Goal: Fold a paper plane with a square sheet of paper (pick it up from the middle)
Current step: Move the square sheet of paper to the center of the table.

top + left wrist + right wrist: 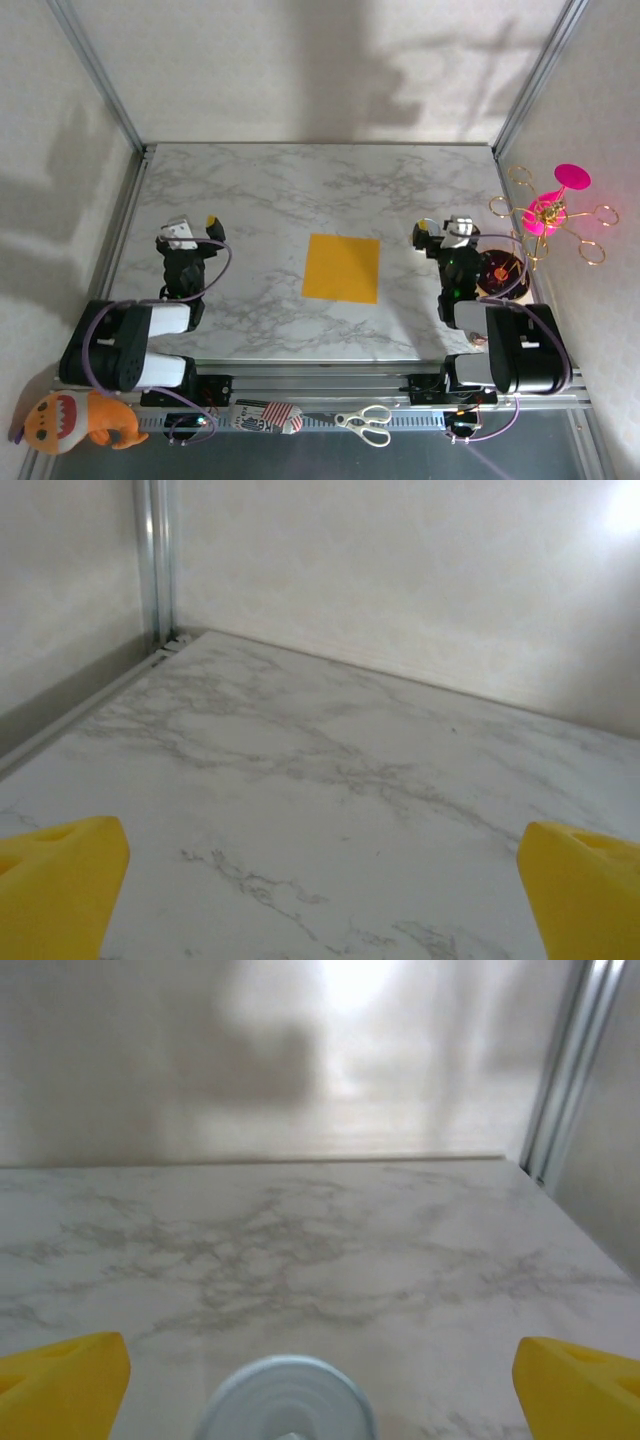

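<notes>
left gripper — jaws wide open | right gripper — jaws wide open | square sheet of paper flat on table between them

White marble-pattern tabletop, plain off-white walls, aluminium corner posts. Soft shadows across the walls, diffuse light.

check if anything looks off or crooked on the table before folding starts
Nothing stands out. The square sheet of paper lies flat and unfolded on the middle of the table, only slightly turned against its edges. The left gripper and right gripper hang open on either side, clear of it.
</notes>
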